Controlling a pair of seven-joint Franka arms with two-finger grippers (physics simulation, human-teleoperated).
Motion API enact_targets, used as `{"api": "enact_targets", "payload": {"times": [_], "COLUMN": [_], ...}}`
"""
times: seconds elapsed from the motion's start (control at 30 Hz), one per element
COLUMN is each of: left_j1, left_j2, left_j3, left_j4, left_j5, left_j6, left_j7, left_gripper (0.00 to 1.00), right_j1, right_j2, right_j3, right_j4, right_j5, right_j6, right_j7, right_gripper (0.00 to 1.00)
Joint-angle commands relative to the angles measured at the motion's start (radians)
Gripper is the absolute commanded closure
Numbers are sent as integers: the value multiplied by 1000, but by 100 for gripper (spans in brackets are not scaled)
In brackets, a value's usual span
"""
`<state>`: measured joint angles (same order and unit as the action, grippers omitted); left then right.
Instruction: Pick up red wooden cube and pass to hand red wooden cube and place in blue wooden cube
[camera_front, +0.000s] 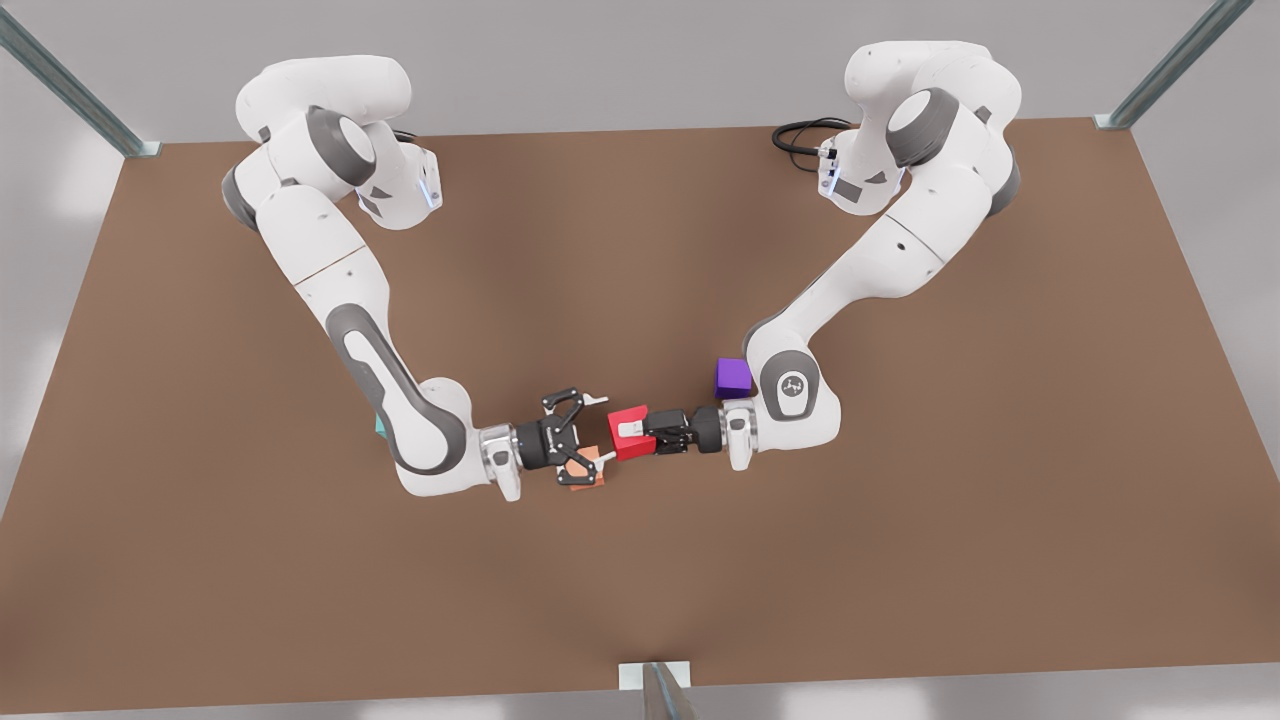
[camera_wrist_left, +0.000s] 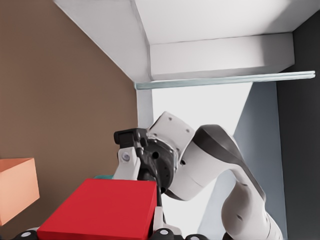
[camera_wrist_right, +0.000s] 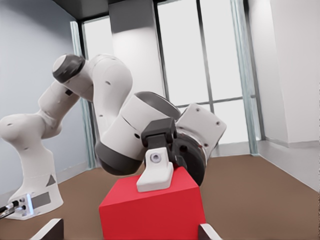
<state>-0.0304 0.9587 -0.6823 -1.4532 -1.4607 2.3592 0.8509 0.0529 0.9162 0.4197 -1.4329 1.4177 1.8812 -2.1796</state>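
Holding the red wooden cube (camera_front: 630, 432) clamped in my left gripper (camera_front: 645, 432) above the table (camera_front: 900, 560), I faced my right gripper (camera_front: 590, 428), its linkage fingers spread just beside the cube; a clean handover needed its pads around the free faces before my left gripper let go.

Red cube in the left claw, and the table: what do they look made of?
The red wooden cube, clamped in the left claw, could be painted wood or plastic: flat matte red faces, crisp edges, no grain visible. The table is uniform matte brown, perhaps laminate or board. The right claw waits open beside the cube.
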Motion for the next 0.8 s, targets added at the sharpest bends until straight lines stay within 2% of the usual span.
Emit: {"api": "enact_targets", "payload": {"times": [0.0,0.77], "left_j1": [0,-2], "left_j2": [-2,-2], "left_j3": [0,-2], "left_j4": [1,-3], "left_j5": [-15,-27], "left_j6": [-14,-14], "left_j7": [86,86], "left_gripper": [47,47], "right_j1": [-2,27], "right_j2": [0,44], "right_j3": [1,1], "right_j4": [6,51], "right_j5": [4,33], "right_j6": [9,47], "right_j7": [-72,-60], "right_gripper": [0,0]}}
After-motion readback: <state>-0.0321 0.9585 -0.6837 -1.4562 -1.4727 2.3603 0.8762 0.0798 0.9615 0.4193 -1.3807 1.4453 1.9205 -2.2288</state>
